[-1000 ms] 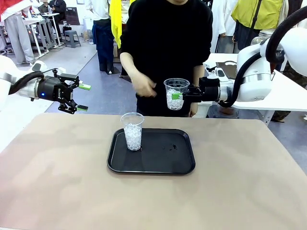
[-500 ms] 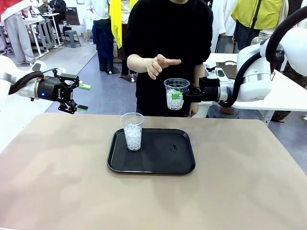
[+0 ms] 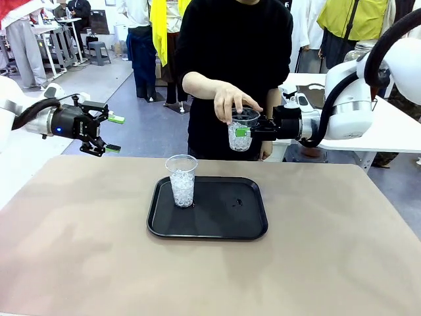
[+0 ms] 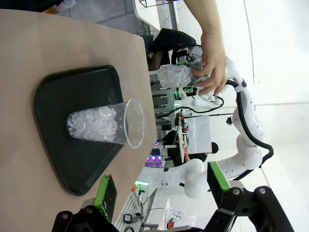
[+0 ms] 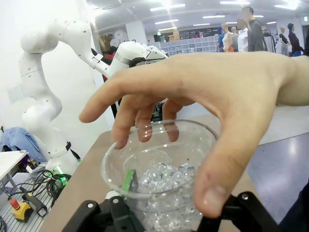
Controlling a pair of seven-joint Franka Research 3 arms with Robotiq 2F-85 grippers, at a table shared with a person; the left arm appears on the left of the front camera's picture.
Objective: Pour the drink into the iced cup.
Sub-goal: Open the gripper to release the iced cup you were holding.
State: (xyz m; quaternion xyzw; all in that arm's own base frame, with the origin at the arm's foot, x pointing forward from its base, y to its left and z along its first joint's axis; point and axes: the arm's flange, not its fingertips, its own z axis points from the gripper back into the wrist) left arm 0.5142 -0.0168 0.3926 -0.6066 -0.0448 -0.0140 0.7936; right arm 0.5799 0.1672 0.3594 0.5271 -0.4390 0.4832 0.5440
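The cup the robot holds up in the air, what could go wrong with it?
1. The person's hand grips the rim of the held cup from above while the right gripper is shut on it; a tug either way could squash the cup and spill ice.
2. That hand sits close to the gripper, so a sudden arm move might bump it.

Black tray [image 3: 223, 218], clear cup [image 3: 235, 142], tan table [image 3: 329, 263]
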